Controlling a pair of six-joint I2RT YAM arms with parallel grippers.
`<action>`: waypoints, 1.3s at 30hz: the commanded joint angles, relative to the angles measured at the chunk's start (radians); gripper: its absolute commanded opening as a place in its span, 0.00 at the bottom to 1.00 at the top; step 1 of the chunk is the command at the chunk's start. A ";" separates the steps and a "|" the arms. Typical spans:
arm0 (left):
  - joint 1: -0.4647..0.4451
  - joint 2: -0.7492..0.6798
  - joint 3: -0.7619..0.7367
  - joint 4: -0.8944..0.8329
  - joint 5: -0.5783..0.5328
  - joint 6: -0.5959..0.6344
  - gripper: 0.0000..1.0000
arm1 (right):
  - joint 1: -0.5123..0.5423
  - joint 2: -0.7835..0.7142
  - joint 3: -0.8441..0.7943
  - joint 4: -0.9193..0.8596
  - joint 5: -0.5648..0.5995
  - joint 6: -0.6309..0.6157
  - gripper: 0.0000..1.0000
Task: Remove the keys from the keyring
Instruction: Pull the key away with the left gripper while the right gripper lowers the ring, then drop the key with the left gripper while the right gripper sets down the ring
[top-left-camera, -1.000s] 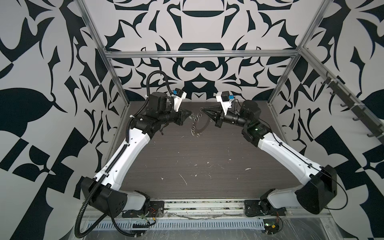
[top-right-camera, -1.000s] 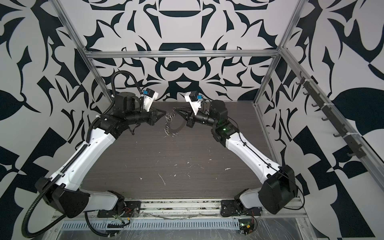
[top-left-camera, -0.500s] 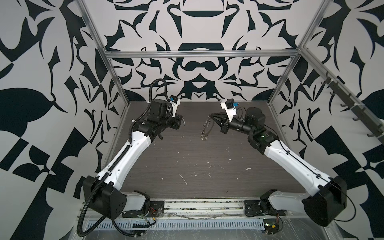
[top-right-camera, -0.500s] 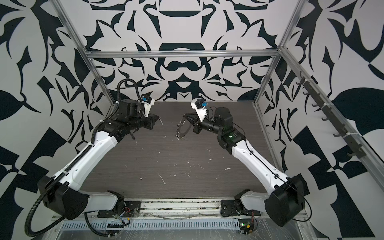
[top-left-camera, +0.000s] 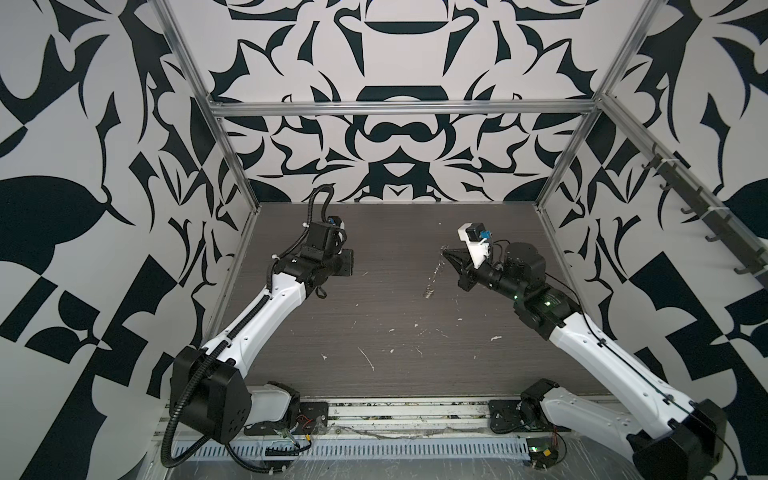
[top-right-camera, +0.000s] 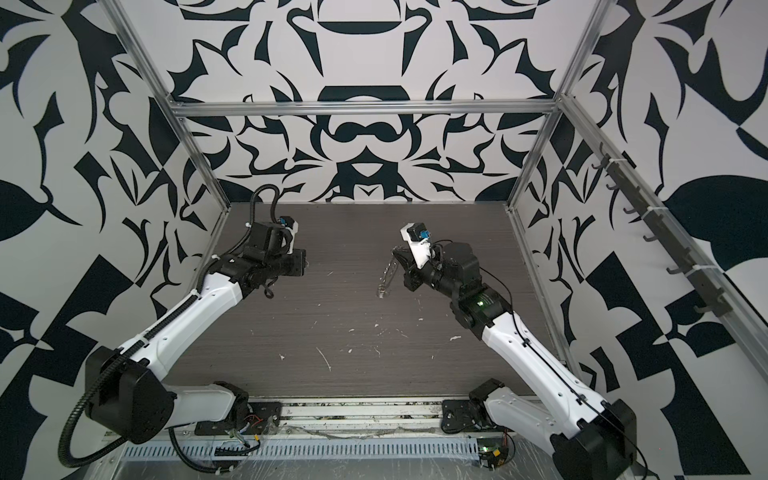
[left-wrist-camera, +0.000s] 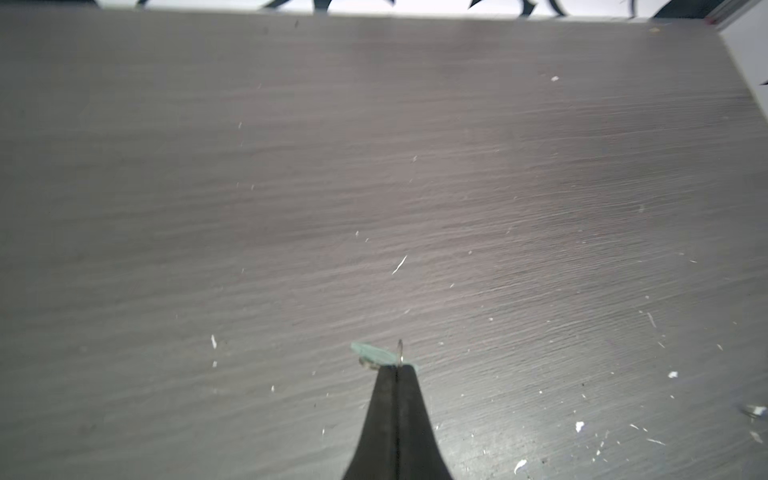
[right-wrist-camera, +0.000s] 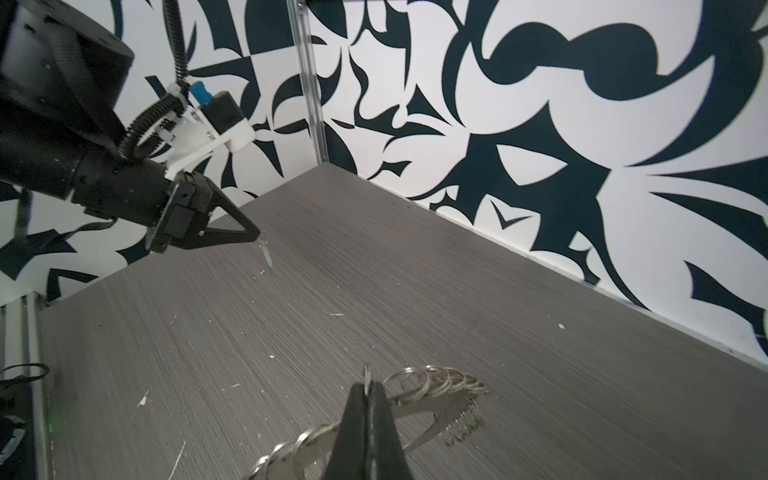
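Near the table's (top-left-camera: 374, 332) left edge, toward the far side, the left gripper (left-wrist-camera: 397, 370) is pinched tight on the key (right-wrist-camera: 266, 254), whose pale tag (left-wrist-camera: 374, 354) sticks out sideways past the tips (seen edge-on). Well apart, nearer the right edge, the right gripper (right-wrist-camera: 366, 388) is clamped on the keyring (right-wrist-camera: 440, 405), which hangs down from its tips over the table, rim fringed with small split rings (right-wrist-camera: 432, 376).
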 joint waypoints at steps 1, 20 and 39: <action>0.004 -0.020 -0.026 -0.058 -0.043 -0.083 0.00 | -0.002 -0.058 -0.014 -0.012 0.085 -0.015 0.00; 0.004 0.069 -0.171 -0.035 -0.091 -0.186 0.00 | -0.002 -0.195 -0.074 -0.183 0.179 -0.008 0.00; 0.020 0.194 -0.062 -0.024 -0.102 -0.119 0.59 | -0.001 -0.352 -0.130 -0.379 0.316 -0.001 0.00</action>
